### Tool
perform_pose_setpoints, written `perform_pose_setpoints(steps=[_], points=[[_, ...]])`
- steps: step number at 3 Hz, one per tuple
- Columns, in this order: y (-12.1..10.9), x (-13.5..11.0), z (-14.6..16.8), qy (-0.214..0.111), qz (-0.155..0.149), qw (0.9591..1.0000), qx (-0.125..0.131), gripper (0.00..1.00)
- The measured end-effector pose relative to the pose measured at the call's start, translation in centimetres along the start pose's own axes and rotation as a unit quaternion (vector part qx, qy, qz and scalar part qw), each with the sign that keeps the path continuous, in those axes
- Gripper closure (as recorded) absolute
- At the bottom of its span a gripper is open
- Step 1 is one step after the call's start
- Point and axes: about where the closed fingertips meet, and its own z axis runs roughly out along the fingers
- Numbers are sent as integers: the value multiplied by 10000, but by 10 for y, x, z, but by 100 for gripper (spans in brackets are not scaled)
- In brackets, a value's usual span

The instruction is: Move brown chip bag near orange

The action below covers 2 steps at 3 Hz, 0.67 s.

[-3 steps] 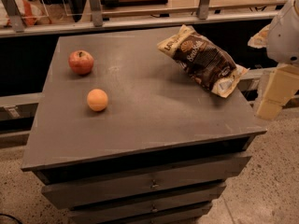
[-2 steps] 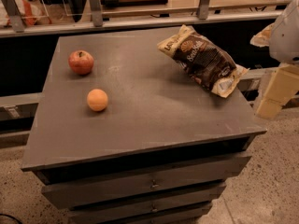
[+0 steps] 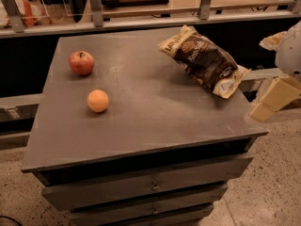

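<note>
The brown chip bag (image 3: 204, 60) lies crinkled at the far right of the grey cabinet top (image 3: 150, 107), with one cream end hanging over the right edge. The orange (image 3: 98, 100) sits on the left half of the top, well apart from the bag. My gripper (image 3: 274, 99) shows as a cream-coloured part at the right edge of the view. It is beyond the cabinet's right side, below the white arm housing (image 3: 289, 53), just right of the bag and not touching it.
A red apple (image 3: 81, 62) sits at the far left of the top, behind the orange. The cabinet has drawers (image 3: 153, 187) in front. A railing with a glass panel (image 3: 150, 4) runs behind it. Speckled floor (image 3: 277, 173) lies to the right.
</note>
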Motion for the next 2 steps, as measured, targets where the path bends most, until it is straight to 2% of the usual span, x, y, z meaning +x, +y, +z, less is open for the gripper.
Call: perform_pose_setpoints(steps=[1, 2], points=[[-11, 11, 10, -303, 382, 9981, 386, 0], [-25, 24, 10, -581, 836, 9916, 795, 0]])
